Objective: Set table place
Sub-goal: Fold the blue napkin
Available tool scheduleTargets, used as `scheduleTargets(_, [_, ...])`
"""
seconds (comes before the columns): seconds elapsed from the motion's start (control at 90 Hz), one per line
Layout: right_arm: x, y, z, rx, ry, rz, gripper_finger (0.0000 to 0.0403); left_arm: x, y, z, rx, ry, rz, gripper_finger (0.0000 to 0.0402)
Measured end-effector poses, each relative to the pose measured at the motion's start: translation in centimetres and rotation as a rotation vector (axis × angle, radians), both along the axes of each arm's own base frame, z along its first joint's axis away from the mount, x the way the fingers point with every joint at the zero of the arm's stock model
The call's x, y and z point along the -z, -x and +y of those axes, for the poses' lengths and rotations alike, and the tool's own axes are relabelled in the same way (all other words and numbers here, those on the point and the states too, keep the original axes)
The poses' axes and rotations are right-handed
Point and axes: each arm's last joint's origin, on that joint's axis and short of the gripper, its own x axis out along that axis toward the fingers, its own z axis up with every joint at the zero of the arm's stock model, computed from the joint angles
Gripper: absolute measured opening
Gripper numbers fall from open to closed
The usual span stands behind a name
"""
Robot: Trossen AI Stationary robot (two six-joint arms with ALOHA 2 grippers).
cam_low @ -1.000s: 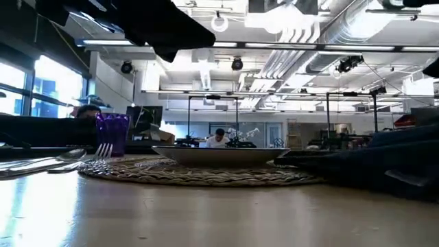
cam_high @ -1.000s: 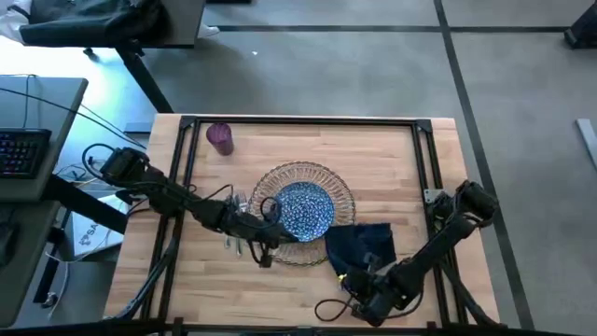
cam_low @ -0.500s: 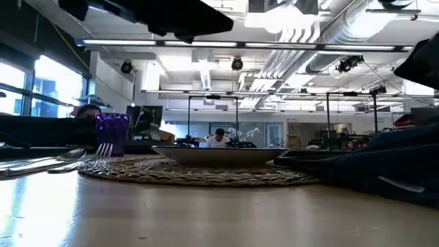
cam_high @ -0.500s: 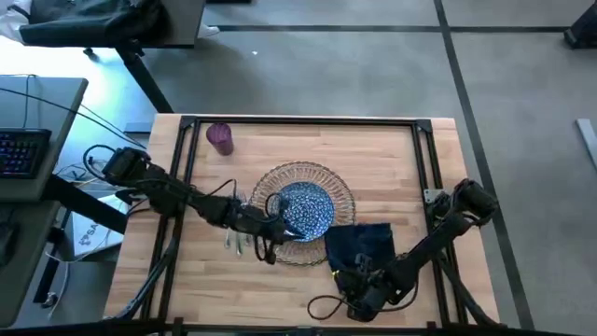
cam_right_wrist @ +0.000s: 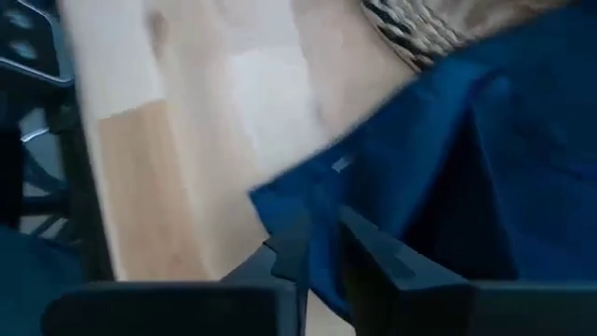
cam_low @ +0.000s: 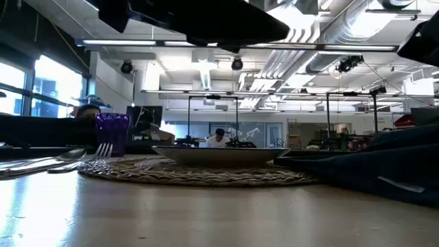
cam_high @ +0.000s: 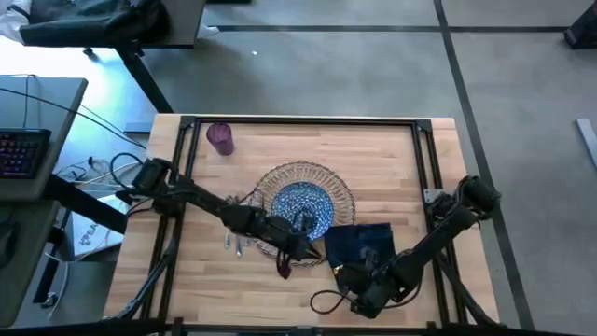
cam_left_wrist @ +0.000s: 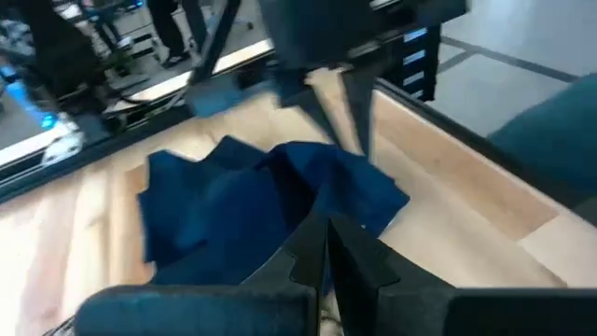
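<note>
Napkin (cam_high: 359, 245) in navy cloth is lying crumpled on the bench (cam_high: 392, 159), just beside the woven charger (cam_high: 340, 191) on the side toward the right arm, one edge lapping the wicker rim, its longer spread running away from the charger toward the near bench edge. The blue-patterned plate (cam_high: 300, 205) is sitting centred on the charger, and the fork, knife and spoon (cam_high: 235, 241) are lying together on the charger's left side, by the left arm. The left gripper (cam_high: 303, 252) is reaching across the charger's near rim, its fingers (cam_left_wrist: 322, 247) drawn narrow with only a slit between them, tips aiming at the napkin's nearest fold. The right gripper (cam_high: 350, 277) is hovering at the napkin's near corner, fingers (cam_right_wrist: 368, 247) also narrow, holding nothing. Both are sitting close, so either could probably pinch the cloth.
</note>
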Motion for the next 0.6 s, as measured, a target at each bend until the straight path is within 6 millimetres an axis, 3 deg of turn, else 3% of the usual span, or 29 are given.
scheduleTargets(0.156, [0.1,0.3,1.1,-0.162,0.014,-0.017,0.0112,-0.4,-0.2,-0.1,0.011,0.008,0.017,0.0000])
scheduleTargets(0.333, [0.8,0.1,0.5,-0.223,0.069,0.036,0.0156,-0.2,-0.1,-0.1,-0.001,0.030,0.049,0.0000])
scheduleTargets(0.467, [1.9,-0.2,0.3,-0.269,0.082,0.086,0.0125,0.0,-0.1,-0.1,-0.009,0.040,0.073,0.0000])
scheduleTargets(0.6, [2.1,-0.6,0.0,-0.245,0.076,0.094,0.0050,0.1,0.0,-0.2,-0.004,0.035,0.084,0.0000])
